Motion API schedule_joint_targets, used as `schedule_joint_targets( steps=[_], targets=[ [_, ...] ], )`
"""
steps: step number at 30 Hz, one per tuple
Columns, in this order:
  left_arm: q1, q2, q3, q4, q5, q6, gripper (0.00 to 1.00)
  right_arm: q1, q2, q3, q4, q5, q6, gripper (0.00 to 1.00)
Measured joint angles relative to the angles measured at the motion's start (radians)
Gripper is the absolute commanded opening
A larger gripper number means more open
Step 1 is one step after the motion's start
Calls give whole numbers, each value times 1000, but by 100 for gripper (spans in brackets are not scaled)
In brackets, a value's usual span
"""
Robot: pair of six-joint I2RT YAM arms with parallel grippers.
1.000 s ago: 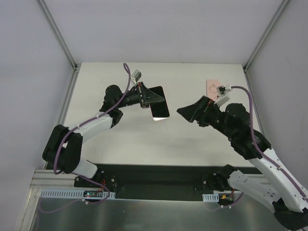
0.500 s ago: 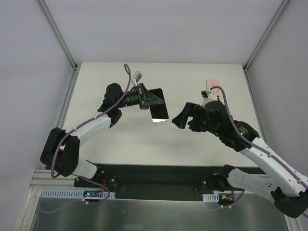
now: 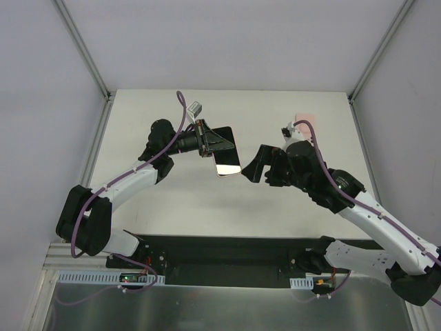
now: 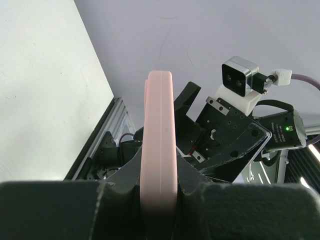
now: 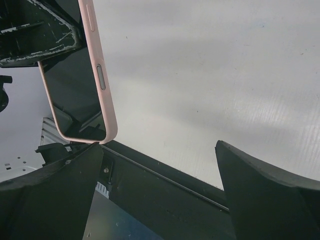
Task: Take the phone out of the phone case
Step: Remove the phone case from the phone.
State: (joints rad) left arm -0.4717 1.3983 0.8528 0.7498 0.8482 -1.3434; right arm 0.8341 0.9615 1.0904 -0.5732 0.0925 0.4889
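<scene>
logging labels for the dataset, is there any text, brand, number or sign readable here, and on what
None can be read.
pink phone case: no print or logo showing.
phone: screen dark, nothing on it.
wrist camera: no legible marking.
boards at the arm bases: any print is too small to read.

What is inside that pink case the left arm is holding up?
A phone: its dark glossy screen fills the pink case. The left gripper covers one end, and the case hides the phone's back.
</scene>
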Motion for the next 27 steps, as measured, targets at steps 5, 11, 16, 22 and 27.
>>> schedule_joint_targets(
  steps=[5,11,16,22,27],
  targets=[
    [0,0,0,-7,0,0,0,1,6,0,0,9,0,98],
    [0,-3,0,-8,0,2,0,2,22,0,-1,27,0,98],
    [2,-9,0,-18,-6,20,0,2,34,0,1,41,0,98],
    [2,-12,0,-37,-21,29,0,2,41,-6,9,56,2,98],
    [3,-12,0,-38,-24,33,0,3,53,-6,14,60,3,98]
  ],
)
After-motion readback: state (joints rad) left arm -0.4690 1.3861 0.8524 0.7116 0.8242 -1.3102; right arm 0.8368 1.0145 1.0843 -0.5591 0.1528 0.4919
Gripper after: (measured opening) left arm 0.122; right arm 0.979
